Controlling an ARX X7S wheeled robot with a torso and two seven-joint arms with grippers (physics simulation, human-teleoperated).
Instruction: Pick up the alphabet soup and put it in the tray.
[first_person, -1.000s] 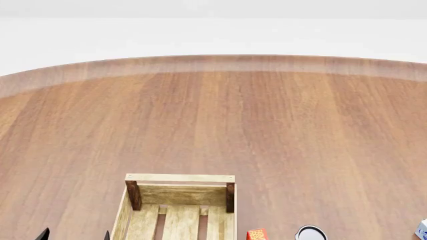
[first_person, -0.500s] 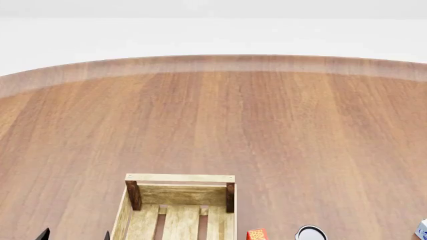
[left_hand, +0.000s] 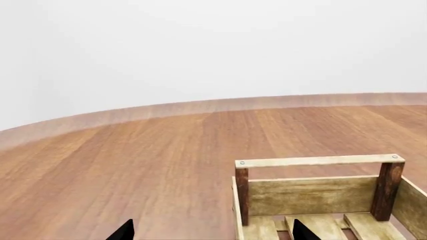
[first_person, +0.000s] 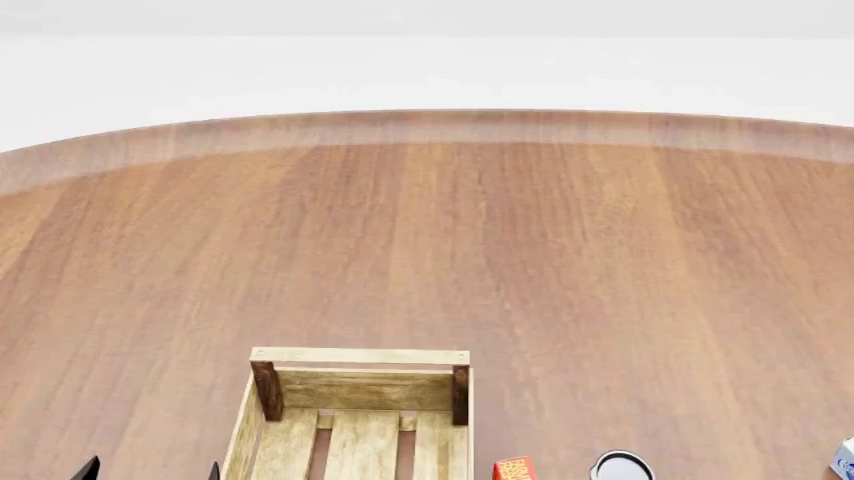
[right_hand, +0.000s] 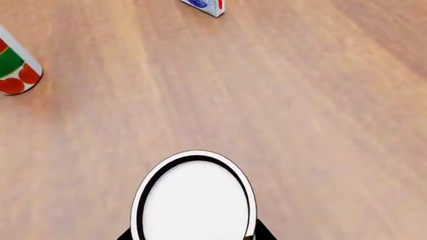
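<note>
Nothing has moved: the tray (first_person: 358, 412) at 6 o'clock shows only bare slats, alphabet soup (right_hand: 194, 199) between the right gripper (right_hand: 193, 235) fingers, grip unclear, left gripper (left_hand: 210, 231) spread wide, holding nothing.

Bare simulated test scene, round wood-grain counter (first_person: 534, 260) against blank white surroundings, a slatted wooden crate (first_person: 358, 356), grocery cans (right_hand: 17, 70) and carton (right_hand: 205, 6)

Round wood table (first_person: 534, 250); red-green can (right_hand: 15, 70); white-blue carton (right_hand: 205, 6) well apart.
</note>
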